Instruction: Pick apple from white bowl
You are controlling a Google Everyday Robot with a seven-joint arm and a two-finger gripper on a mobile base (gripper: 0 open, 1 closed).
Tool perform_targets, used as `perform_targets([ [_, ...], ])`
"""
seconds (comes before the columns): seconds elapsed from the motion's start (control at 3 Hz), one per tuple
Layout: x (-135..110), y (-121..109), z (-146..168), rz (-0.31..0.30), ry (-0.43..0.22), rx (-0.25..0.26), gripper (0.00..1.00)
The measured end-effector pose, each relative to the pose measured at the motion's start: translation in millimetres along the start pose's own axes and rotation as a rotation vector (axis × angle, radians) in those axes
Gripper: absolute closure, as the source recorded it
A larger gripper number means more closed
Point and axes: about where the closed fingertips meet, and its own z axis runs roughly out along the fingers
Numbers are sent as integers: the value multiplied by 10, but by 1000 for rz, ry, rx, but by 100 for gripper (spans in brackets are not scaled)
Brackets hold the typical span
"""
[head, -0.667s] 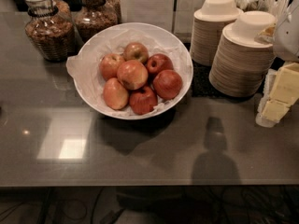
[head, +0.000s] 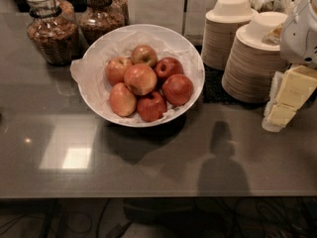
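Observation:
The white bowl [head: 192, 58], lined with crinkled white paper, sits on the dark counter left of centre. It holds several apples. The large orange-red apple [head: 140, 79] with a pale blush lies on top in the middle, with smaller, darker red apples [head: 177, 89] around it. My gripper [head: 290, 100], cream-yellow below a white arm housing [head: 301, 36], is at the right edge. It is well right of the bowl, in front of the beige bowl stacks, and holds nothing of the task.
Two stacks of beige disposable bowls [head: 252, 66] stand right of the white bowl, close to my gripper. Two glass jars [head: 52, 31] of brown contents stand at the back left. The counter's front edge [head: 148, 195] runs along the bottom.

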Motion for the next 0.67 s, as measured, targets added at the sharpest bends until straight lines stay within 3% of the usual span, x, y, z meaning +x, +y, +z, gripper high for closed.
perform_targets([
  [0.33, -264, 6, 75, -39, -85, 12, 0],
  [0.67, -839, 89, 163, -161, -221, 30, 0],
])
